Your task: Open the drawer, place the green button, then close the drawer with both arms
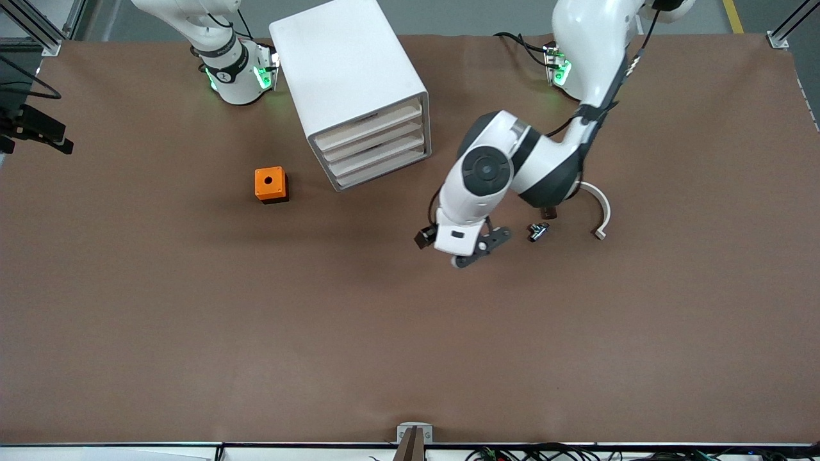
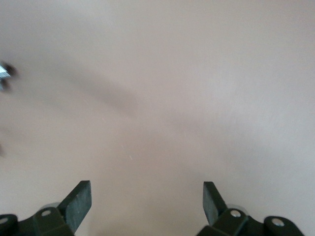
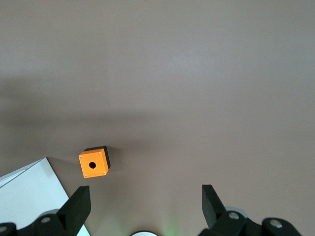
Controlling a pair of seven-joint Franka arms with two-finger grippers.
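The white cabinet (image 1: 349, 77) stands near the robots' bases, and its four drawers all look shut, the lower drawer (image 1: 378, 163) among them. My left gripper (image 1: 480, 248) hangs open and empty over bare table, nearer the front camera than the cabinet; its fingers (image 2: 78, 199) are spread wide. A tiny dark part with a pale end (image 1: 538, 232) lies beside it toward the left arm's end. A second dark bit (image 1: 548, 211) is half hidden under the left arm. I cannot tell which is the button. My right gripper (image 3: 146, 196) is open and empty, high over the table, at the left edge of the front view.
An orange box with a hole (image 1: 271, 184) sits beside the cabinet toward the right arm's end, and it also shows as the orange box (image 3: 93, 163) next to the cabinet's corner (image 3: 24, 191). A white curved piece (image 1: 601, 214) lies by the left arm.
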